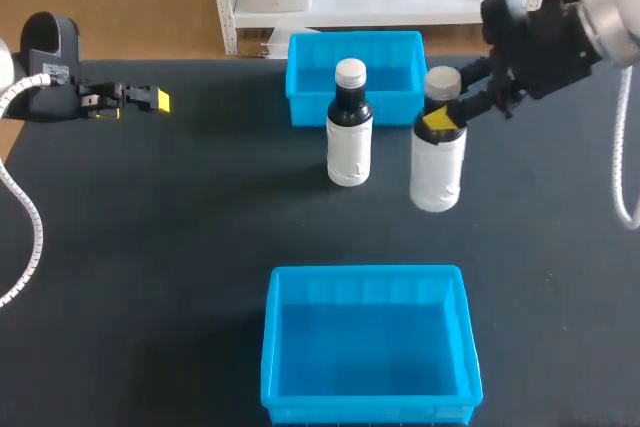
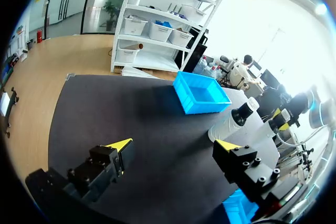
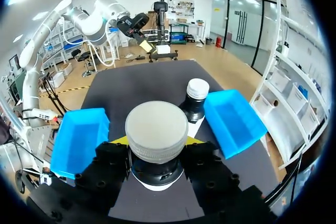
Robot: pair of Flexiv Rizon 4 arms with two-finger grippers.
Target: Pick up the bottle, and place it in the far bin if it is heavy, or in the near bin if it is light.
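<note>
Right tool (image 1: 440,119): closed on the neck of the white plastic bottle (image 1: 437,162) with a pale screw cap, directly under the cap. The right wrist view shows a finger against the neck on each side.

Bottle upright over the black desk (image 1: 150,247), between the far blue plastic bin (image 1: 308,110) and the near blue plastic bin (image 1: 366,274). It is just beside, not touching, a second dark-necked bottle with a white label (image 1: 349,142). Cannot tell whether its base is off the desk.

Left tool (image 1: 150,99): wide, empty, well apart at the desk's left side.

Handling (judgement): rigid, smooth wall, likely slippery. The neck is the sensible hold, since the cap's underside acts as a stop. The body is opaque, so the contents are unknown and weight must be read from the lift. If full, expect swing below the grip, so keep it vertical.
</note>
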